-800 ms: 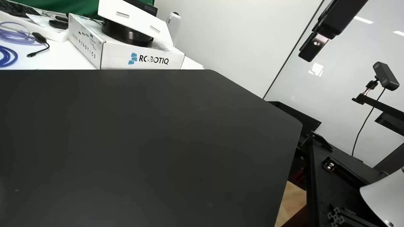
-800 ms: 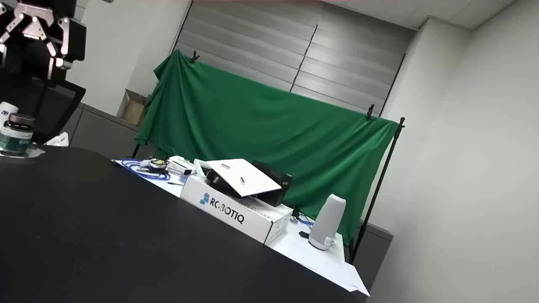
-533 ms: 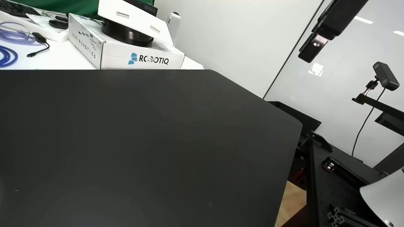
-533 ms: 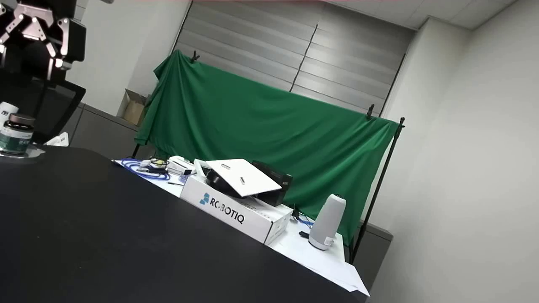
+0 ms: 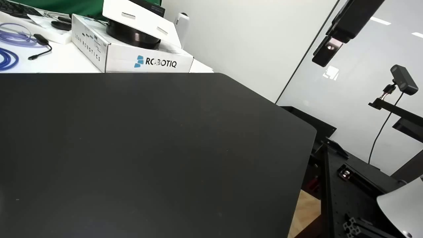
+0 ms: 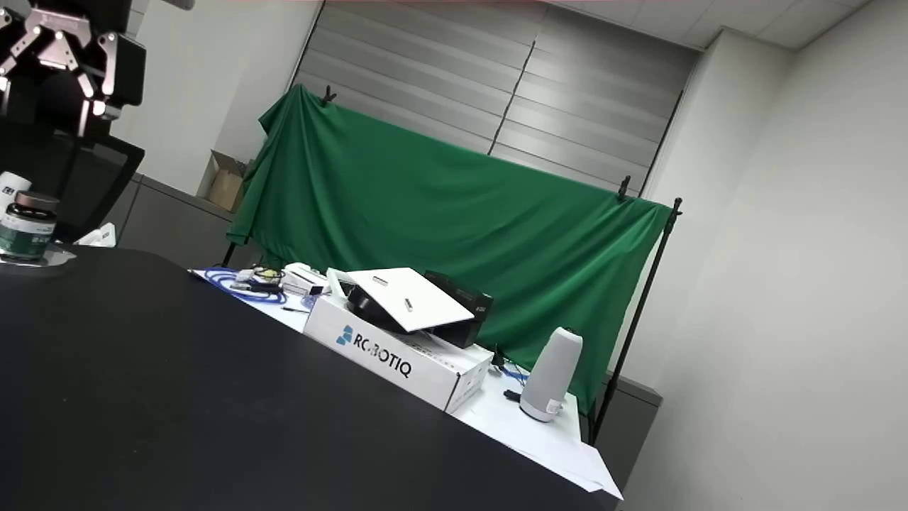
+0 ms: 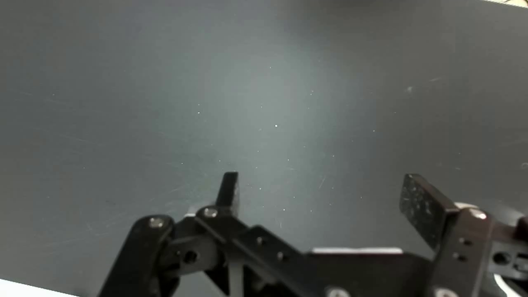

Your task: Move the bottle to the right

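You seem to have the whole transfer ahead of you: the bottle stands upright in an exterior view, by the far edge of the table as that camera sees it, to the left of the rounded corner, and nothing grips it. A pale patch shows at its foot, so you cannot tell whether it rests on the table itself or on something along that edge. Your gripper is spread wide, jaws well apart with the dark table surface showing between them, and it hangs above that surface, apart from the bottle. A pale curve low in the wrist view is too covered by the gripper to name. So there is no grasp and no lift at this point, and no placing you can confirm; since nothing marks which edge counts as the right, you cannot wholly rule out that the bottle already stands where it is wanted. More likely, you have these left: come down around the bottle, close on it, carry it toward the right-hand edge of the table, set it down upright away from the corner, and release.
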